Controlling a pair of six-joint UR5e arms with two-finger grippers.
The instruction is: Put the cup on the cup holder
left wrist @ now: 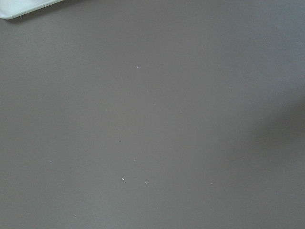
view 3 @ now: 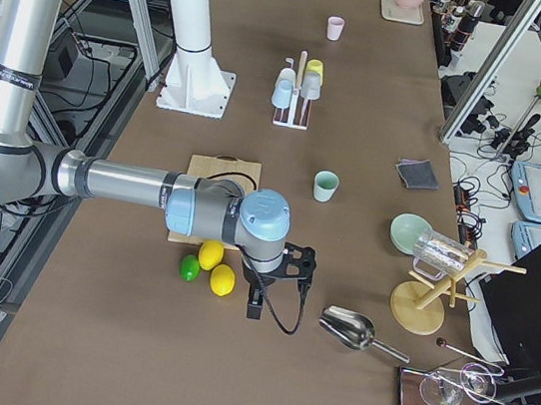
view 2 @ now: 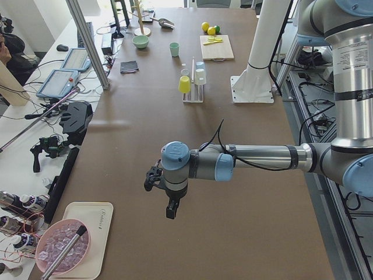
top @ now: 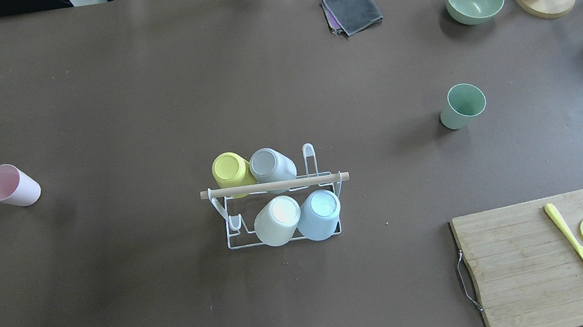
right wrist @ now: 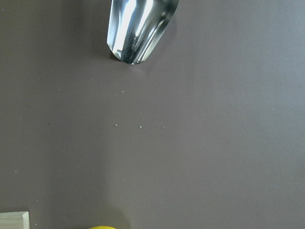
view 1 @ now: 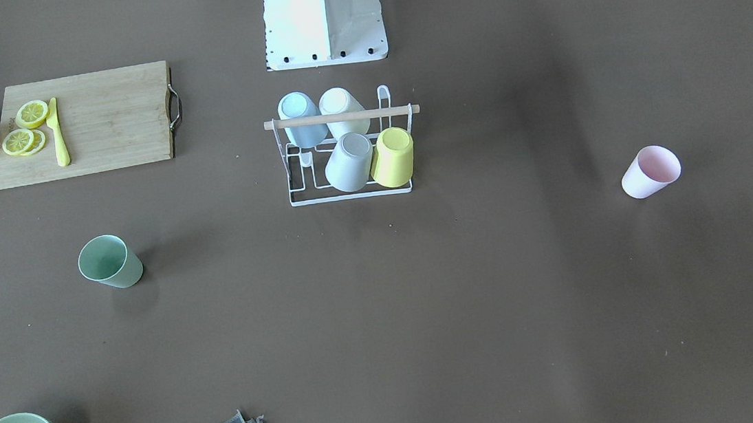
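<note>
Brown bench (top: 91,99): pink cup (top: 11,185) is seen well apart from cup holder (top: 274,186). Whether left gripper (view 2: 169,211) or right gripper (view 3: 255,306) is spread cannot be told. A reach is judged next.

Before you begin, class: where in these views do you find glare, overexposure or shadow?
Exterior front-facing: the robot base is blown out white. Right wrist-mounted: bright glare streaks on the metal scoop. Overhead exterior: the green cup casts a soft shadow toward that view's left. Left wrist-mounted: the table darkens toward the right edge.
</note>
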